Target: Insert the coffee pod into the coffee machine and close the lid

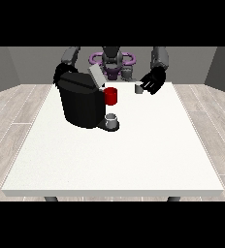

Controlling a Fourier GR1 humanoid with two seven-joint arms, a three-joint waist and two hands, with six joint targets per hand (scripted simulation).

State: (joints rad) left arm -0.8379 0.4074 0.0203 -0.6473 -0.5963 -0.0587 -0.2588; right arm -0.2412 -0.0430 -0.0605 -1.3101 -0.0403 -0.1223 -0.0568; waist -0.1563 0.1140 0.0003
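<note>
The coffee pod [138, 88], a small grey cup, sits near the table's [134, 160] far edge, touching or just beside the fingers of the hand at the view's right [152, 81], whose fingers curl toward it; whether they pinch it cannot be told. The black coffee machine [80, 99] stands toward the far left corner, its lid [96, 75] tilted up, a red part [111, 96] on its side and a grey cup [112, 120] on its tray. The hand at the view's left [59, 73] is mostly hidden behind the machine.
</note>
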